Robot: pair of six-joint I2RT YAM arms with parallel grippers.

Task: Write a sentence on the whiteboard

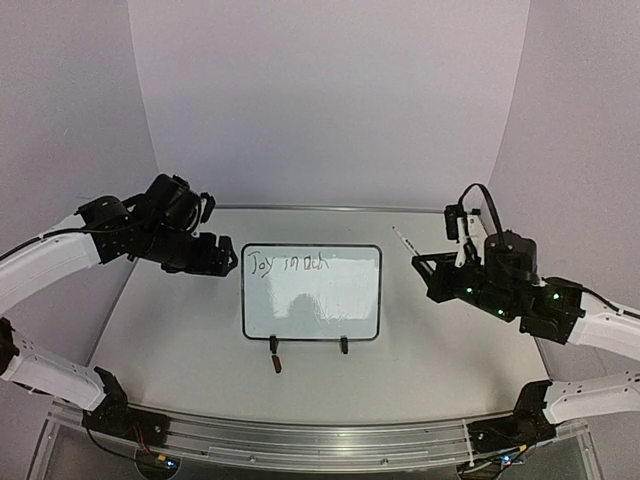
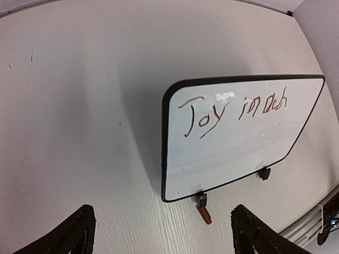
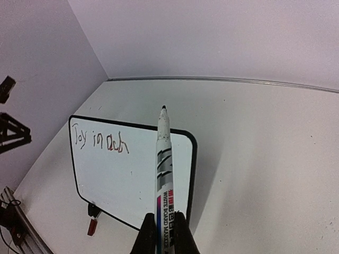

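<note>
Count: 1 whiteboard, 1 marker, 1 small red cap-like piece, 2 arms, 2 grippers. Whiteboard sits mid-table between the two arms, tilted back on 2 black clip feet at its near edge, with a thin black frame and rounded corners. One line of handwriting across the top-left of the board, 3 word groups: "Joy" reads clean, second looks like "in" or "im", third is something like "Dch", can't read it for sure. Ink looks reddish-brown in the left wrist view. Rest of the board is blank apart from glare. The red piece lies on the table right at the board's left clip foot, looks to be touching it. Left gripper hovers just beside the board's upper-left corner, off the surface, jaws wide apart, nothing between the fingers. Right gripper is off to the board's right side, well apart from it, jaws clamped narrow on the marker's lower barrel. Marker is uncapped with a dark tip, pointing away from the gripper and in the air, not touching board or table. Barrel is white with grey/black stripes and a red-blue band; printed label reads "WHITE BOARD MARKER", smaller print above it is too small to read.
</note>
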